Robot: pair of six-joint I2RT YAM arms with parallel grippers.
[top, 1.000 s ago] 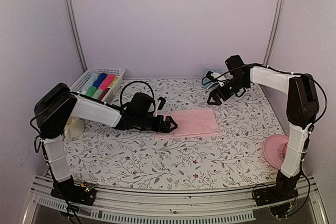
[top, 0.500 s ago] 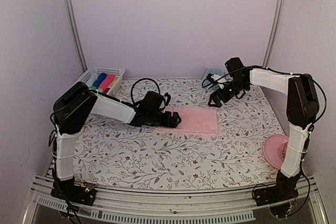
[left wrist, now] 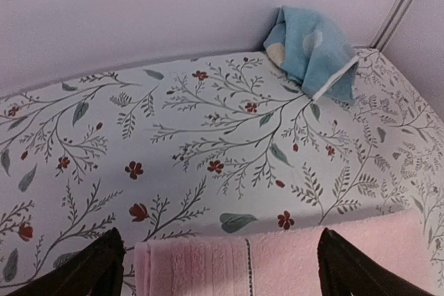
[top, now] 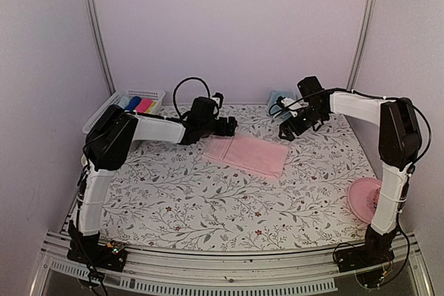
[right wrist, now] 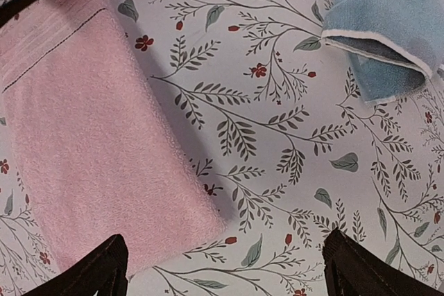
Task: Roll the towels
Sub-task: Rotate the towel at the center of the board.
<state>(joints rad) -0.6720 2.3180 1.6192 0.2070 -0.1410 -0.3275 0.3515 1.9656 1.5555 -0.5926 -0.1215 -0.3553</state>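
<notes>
The pink towel lies folded flat on the floral tabletop. The left gripper hovers at the towel's far-left corner, fingers spread wide and empty. The right gripper hangs just past its far-right corner, fingers spread too. The light blue towel sits crumpled beyond the pink towel.

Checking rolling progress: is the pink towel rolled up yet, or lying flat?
Lying flat, not rolled: the pink towel is a smooth rectangle on the floral table, no coil at any edge.
</notes>
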